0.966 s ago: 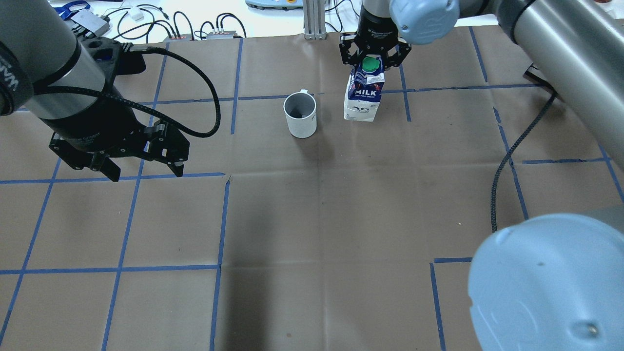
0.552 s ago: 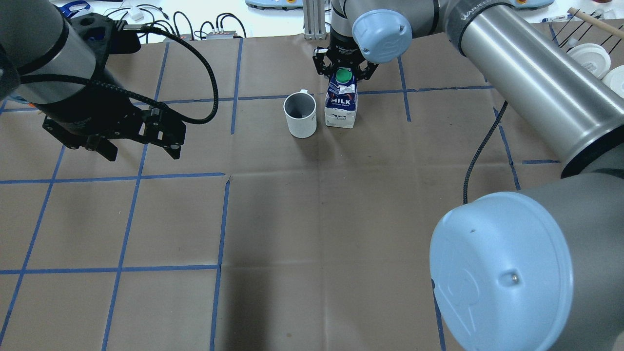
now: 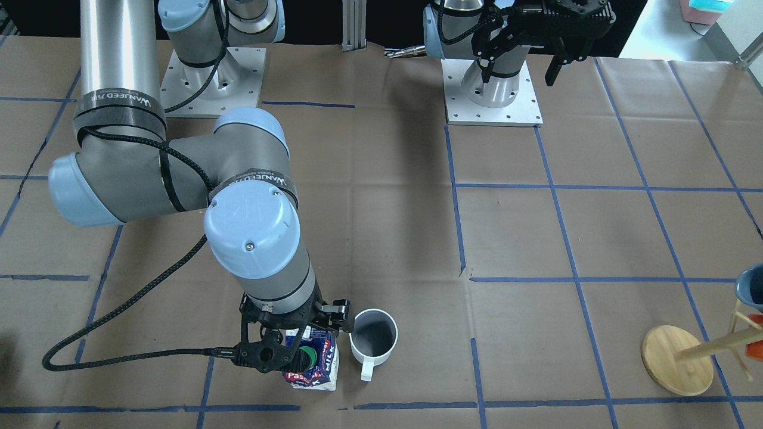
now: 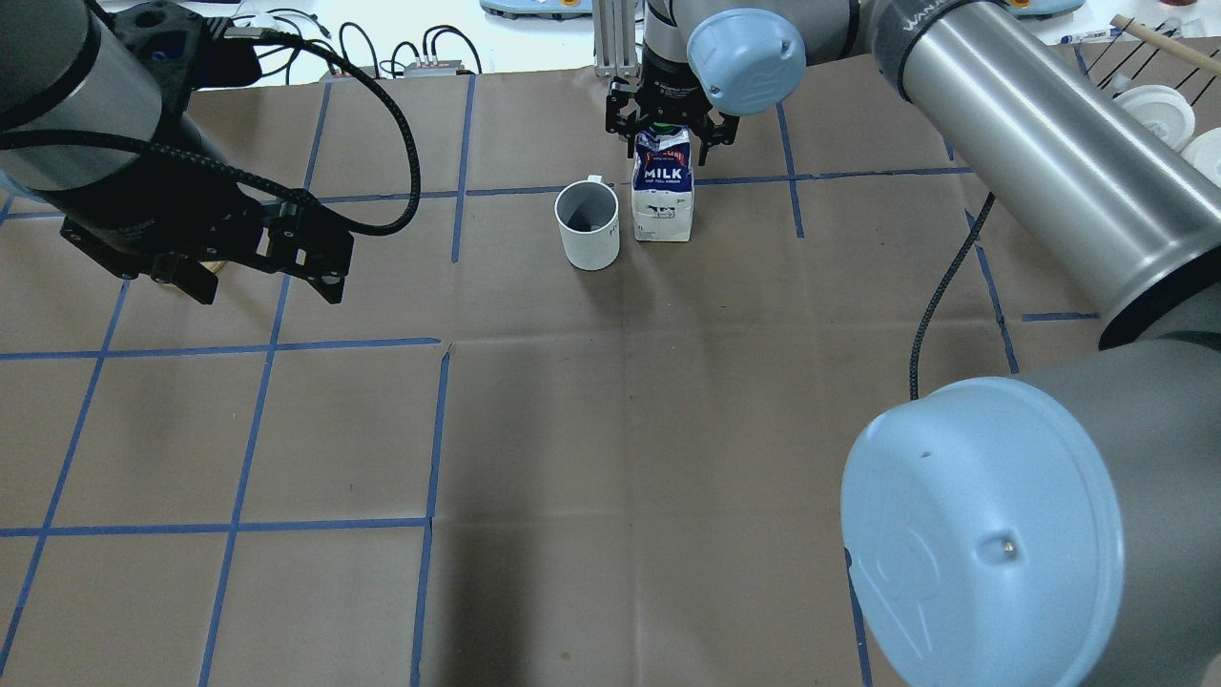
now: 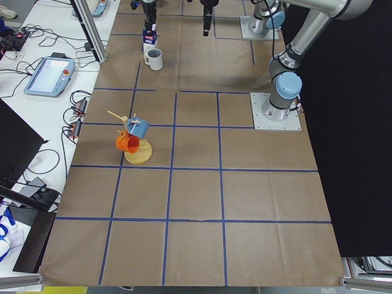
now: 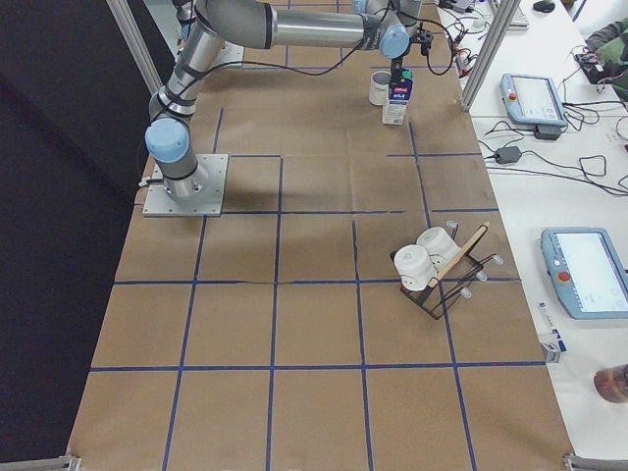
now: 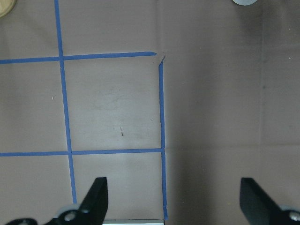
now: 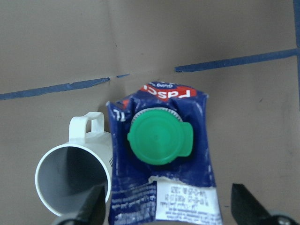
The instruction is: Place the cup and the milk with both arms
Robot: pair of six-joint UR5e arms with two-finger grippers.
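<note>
On the brown paper-covered table gridded with blue tape (image 4: 610,429), the silver-grey right arm (image 4: 1030,143) reaches across to the 12 o'clock edge of the overhead view. There its black right gripper (image 4: 665,134) hangs directly over the tall blue-and-white gable-top milk carton (image 4: 663,196). A second ago the carton was well out at 3 o'clock from the white ceramic mug with the grey inside (image 4: 589,234), its top pinched between the fingers. It has since been swept across and now stands upright on the paper just beside the mug, which sits at its 9 o'clock with only a sliver of table showing between them. The wrist camera shows the right jaws spread wide on either side of the carton and clear of its walls, so the carton appears to have been let go. The silver-grey left arm (image 4: 76,86) has meanwhile drawn back a little toward 12 o'clock. Its black left gripper (image 4: 270,286) hovers well apart at the mug's 9 o'clock, jaws released and nothing between them. The mug has not shifted, and its loop handle points to 12 o'clock. The carton's round green cap (image 8: 159,140) sits closed below the right wrist. With both items side by side, the placing looks all but done, and only the right arm's lift clear seems left.
</note>
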